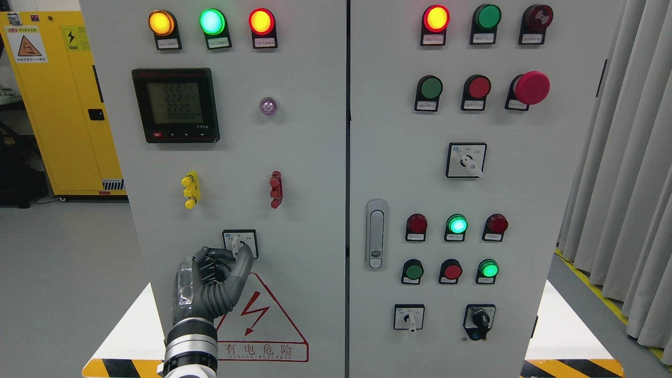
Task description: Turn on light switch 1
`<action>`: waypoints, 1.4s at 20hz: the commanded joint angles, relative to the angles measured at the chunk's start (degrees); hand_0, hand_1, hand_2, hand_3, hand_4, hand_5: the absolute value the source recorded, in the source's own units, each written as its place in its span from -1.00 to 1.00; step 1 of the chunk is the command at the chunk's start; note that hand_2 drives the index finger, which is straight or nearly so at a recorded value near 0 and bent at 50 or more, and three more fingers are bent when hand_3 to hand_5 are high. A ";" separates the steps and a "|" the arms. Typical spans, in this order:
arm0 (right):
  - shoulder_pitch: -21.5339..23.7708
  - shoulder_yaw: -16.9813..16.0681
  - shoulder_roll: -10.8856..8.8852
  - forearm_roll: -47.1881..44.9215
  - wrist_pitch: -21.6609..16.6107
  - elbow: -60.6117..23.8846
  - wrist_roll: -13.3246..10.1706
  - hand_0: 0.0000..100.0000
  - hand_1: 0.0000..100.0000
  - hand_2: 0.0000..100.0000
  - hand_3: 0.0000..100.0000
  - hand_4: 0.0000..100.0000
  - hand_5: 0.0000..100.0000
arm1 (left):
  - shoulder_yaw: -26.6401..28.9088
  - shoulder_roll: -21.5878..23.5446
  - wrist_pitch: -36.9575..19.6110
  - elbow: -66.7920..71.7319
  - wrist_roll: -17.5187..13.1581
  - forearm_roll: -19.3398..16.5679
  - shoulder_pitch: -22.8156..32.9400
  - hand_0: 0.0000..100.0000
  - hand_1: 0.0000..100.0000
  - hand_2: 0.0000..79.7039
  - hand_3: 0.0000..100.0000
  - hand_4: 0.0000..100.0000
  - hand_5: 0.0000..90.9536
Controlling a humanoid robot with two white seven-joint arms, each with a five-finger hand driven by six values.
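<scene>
A small rotary switch with a white knob sits on a square black-framed plate low on the left door of a grey electrical cabinet. My left hand comes up from the bottom left. Its thumb and index finger pinch the white knob; the other fingers are curled below. The knob points roughly straight up. The right hand is out of view.
Lit orange, green and red lamps line the left door's top, above a digital meter. The right door carries more lamps, push buttons, a red mushroom button, a handle and rotary switches. A yellow cabinet stands left, curtains right.
</scene>
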 commanded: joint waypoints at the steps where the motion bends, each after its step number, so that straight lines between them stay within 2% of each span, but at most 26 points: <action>1: 0.00 0.00 0.00 0.00 0.00 0.00 0.03 -1.00 0.00 -0.92 -1.00 -1.00 -1.00 | -0.01 0.00 -0.11 -0.05 0.01 -0.01 0.03 -0.03 0.26 0.53 0.86 0.90 0.96; 15: 0.00 0.00 0.00 0.00 0.00 0.00 0.03 -1.00 0.00 -0.92 -1.00 -1.00 -1.00 | -0.10 0.00 -0.11 0.04 0.01 0.08 0.03 0.15 0.17 0.53 0.87 0.91 0.96; 24: 0.00 0.00 0.00 0.00 0.00 0.00 0.03 -1.00 0.00 -0.92 -1.00 -1.00 -1.00 | -0.10 -0.08 -0.11 0.04 0.01 0.17 0.03 0.02 0.13 0.54 0.87 0.91 0.96; 28: 0.00 0.00 0.00 0.00 0.00 0.00 -0.05 -1.00 0.00 -0.92 -1.00 -1.00 -1.00 | -0.10 -0.08 -0.11 0.04 0.01 0.17 0.03 0.08 0.12 0.54 0.87 0.91 0.96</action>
